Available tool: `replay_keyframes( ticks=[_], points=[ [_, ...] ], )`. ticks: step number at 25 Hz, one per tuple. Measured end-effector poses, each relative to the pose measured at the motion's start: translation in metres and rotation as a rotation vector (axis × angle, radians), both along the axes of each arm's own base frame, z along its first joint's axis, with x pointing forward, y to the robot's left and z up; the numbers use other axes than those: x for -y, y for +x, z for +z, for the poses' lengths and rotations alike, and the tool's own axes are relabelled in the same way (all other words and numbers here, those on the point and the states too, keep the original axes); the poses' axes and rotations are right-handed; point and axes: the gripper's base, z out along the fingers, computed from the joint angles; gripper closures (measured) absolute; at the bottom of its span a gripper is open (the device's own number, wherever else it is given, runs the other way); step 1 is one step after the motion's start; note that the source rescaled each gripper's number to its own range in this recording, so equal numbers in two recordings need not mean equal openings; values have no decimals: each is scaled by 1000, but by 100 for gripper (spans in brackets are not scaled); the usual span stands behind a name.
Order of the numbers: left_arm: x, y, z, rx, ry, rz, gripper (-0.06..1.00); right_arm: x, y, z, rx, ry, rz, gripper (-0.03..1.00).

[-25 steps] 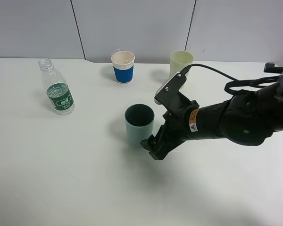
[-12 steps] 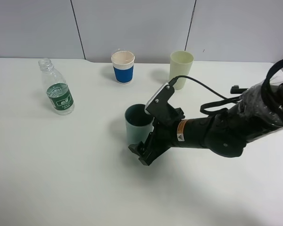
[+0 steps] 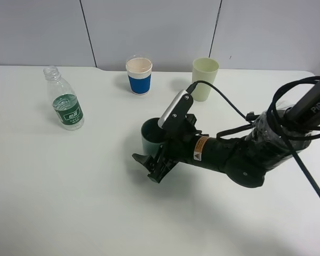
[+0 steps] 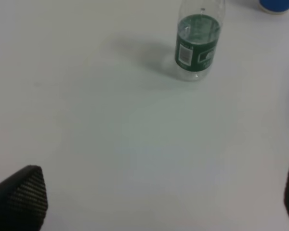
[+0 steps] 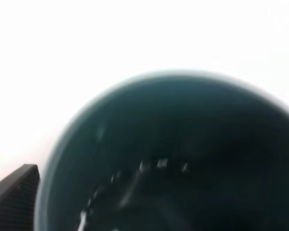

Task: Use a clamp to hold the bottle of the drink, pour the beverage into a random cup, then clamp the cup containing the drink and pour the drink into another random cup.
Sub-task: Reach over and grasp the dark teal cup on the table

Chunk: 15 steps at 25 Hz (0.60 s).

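Observation:
A clear bottle (image 3: 67, 104) with a green label stands uncapped at the left; it also shows in the left wrist view (image 4: 197, 45). A dark teal cup (image 3: 151, 134) stands mid-table, and liquid glints inside it in the right wrist view (image 5: 183, 154). My right gripper (image 3: 149, 167) is open, low on the table against the cup's front side. One of its fingertips (image 5: 14, 197) shows beside the cup's rim. My left gripper (image 4: 154, 202) is open and empty above the bare table, well short of the bottle. It is out of the exterior high view.
A paper cup with a blue sleeve (image 3: 139, 76) and a pale green cup (image 3: 205, 71) stand at the back. The blue cup's edge shows in the left wrist view (image 4: 277, 5). The right arm's cable (image 3: 229, 106) loops above the table. The table (image 3: 69, 202) is white.
My right arm has moved left and lower. Its open fingers have slid along the teal cup's front side. The bottle and the cups have not moved.

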Motion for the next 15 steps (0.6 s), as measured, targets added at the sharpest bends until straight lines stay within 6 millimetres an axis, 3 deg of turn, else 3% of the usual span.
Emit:
replay_keyframes(
  ticks=[7, 15],
  points=[
    [0, 0, 0, 0, 0, 0, -6, -1, -1, -10, 8, 24, 15, 11],
    [0, 0, 0, 0, 0, 0, -6, -3, -1, -7, 43, 70, 31, 11]
  ],
)
